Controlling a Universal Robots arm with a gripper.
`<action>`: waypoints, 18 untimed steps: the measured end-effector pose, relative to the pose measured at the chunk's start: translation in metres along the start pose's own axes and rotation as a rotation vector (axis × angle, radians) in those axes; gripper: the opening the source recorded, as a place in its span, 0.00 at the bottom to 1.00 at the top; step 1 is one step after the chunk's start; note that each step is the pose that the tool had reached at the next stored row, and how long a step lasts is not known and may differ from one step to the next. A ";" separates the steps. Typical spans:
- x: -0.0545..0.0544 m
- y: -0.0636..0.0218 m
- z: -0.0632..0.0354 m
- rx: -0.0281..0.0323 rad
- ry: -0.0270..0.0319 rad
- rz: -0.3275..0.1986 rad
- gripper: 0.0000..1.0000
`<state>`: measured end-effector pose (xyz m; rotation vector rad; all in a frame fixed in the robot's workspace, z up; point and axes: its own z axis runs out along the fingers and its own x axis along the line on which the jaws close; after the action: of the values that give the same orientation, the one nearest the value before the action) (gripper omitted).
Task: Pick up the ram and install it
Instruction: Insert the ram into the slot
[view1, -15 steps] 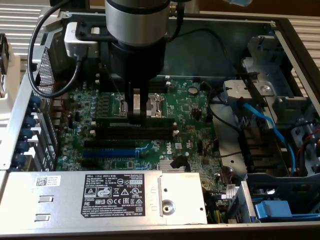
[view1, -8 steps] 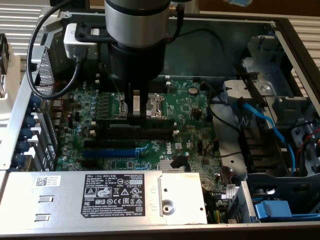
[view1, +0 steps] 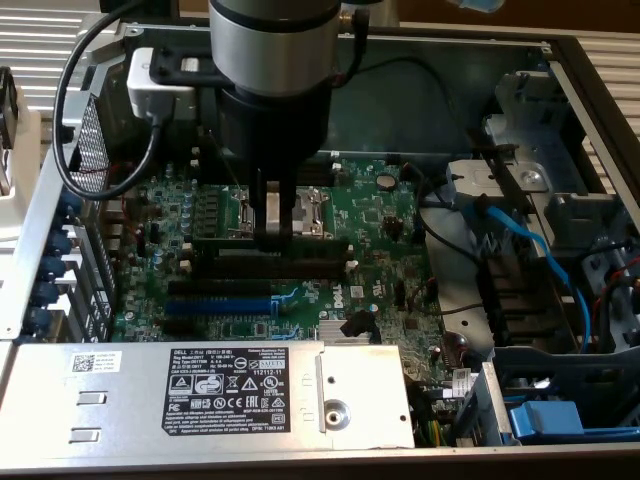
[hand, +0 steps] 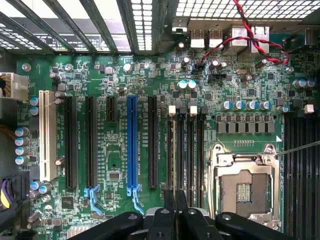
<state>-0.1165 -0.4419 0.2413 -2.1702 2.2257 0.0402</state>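
dark-green ram (view1: 315, 243) pinched between the fingers (hand: 182, 214), over black memory slots (hand: 190, 150) beside the cpu socket (hand: 245, 187).

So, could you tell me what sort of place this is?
Probably a computer assembly or repair bench: an open PC case, its green motherboard inside, and a labelled power supply.

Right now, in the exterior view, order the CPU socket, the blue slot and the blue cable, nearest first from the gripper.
1. CPU socket, behind the gripper.
2. Blue slot, lower in that view.
3. Blue cable, at the exterior view's right.
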 end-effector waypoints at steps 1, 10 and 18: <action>0.000 0.0002 0.0002 0.0000 0.0000 0.000 0.12; 0.000 0.0010 0.0034 0.0001 -0.0002 0.002 0.12; 0.000 0.0023 0.0043 0.0000 0.0001 0.002 0.12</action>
<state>-0.1187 -0.4413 0.2371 -2.1674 2.2285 0.0401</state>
